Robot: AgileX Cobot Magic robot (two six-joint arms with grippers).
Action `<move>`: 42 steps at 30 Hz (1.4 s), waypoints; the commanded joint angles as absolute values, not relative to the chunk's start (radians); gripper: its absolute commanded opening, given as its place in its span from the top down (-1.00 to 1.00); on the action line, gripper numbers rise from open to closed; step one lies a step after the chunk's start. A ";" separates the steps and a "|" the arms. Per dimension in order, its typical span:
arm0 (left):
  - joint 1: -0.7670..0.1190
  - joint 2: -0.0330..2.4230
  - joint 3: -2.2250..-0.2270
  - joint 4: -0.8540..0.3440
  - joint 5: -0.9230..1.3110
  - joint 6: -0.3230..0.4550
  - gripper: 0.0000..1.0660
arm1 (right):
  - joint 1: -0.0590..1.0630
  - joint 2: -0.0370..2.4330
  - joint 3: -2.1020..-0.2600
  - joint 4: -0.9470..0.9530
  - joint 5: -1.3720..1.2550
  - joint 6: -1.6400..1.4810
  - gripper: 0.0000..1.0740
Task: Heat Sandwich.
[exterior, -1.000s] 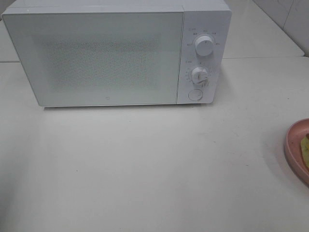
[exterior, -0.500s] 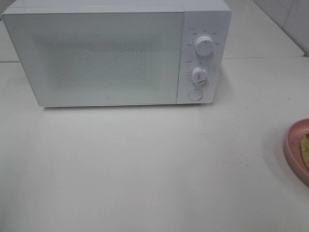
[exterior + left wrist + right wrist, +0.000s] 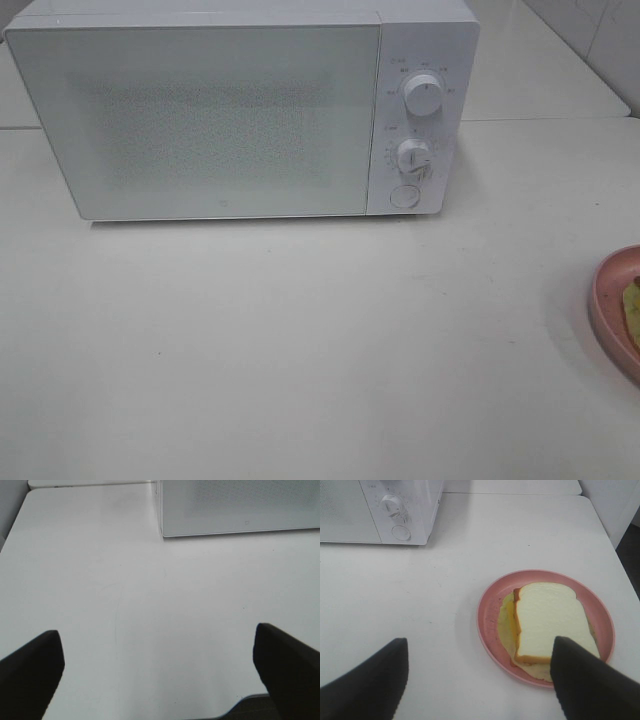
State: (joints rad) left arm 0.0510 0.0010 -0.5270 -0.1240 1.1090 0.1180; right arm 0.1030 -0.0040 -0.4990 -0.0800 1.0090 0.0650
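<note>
Item: sandwich (image 3: 547, 622), lying flat on pink plate (image 3: 490, 625) at counter's (image 3: 300, 350) right edge; you are facing soft, light, squashable bread, layers likely sliding; take plate rim instead. Right gripper (image 3: 480, 680) hovering wide, empty; left gripper (image 3: 160, 667) gaping, empty; microwave (image 3: 220, 110) door shut

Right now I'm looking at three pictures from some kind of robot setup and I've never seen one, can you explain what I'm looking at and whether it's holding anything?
This is a robot with two arms, each ending in a two-fingered gripper. One picture comes from a camera mounted high, looking down at a white table with a microwave, its door closed. The arms are out of that view.

The other two come from cameras on the wrists. The dark shapes at the edges are the fingers. The left gripper is open over bare table near the microwave's corner. The right gripper is open too, with a pink plate in front of it, carrying a sandwich of white bread. Neither gripper holds anything.
</note>
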 commanded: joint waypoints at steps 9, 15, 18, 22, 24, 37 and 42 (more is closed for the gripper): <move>0.048 -0.032 -0.516 -0.128 1.074 0.117 -0.84 | 0.099 -0.026 -0.498 -0.078 0.996 0.061 -0.40; 0.048 -0.031 -0.516 -0.129 1.074 0.117 -0.84 | 0.099 -0.022 -0.498 -0.078 0.996 0.061 -0.40; 0.048 -0.031 -0.516 -0.129 1.074 0.117 -0.84 | 0.099 -0.022 -0.498 -0.078 0.996 0.061 -0.40; 0.048 -0.031 -0.516 -0.129 1.074 0.117 -0.84 | 0.099 -0.022 -0.498 -0.078 0.996 0.061 -0.40; 0.048 -0.031 -0.516 -0.129 1.074 0.117 -0.84 | 0.099 -0.022 -0.498 -0.078 0.996 0.061 -0.40; 0.048 -0.031 -0.516 -0.129 1.074 0.117 -0.84 | 0.099 -0.022 -0.498 -0.078 0.996 0.061 -0.40; 0.048 -0.031 -0.516 -0.129 1.074 0.117 -0.84 | 0.099 -0.022 -0.498 -0.078 0.996 0.061 -0.40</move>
State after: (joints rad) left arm 0.0510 -0.0040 -0.5170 -0.1240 1.0860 0.1180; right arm 0.1030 -0.0040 -0.4990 -0.0800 1.0090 0.0650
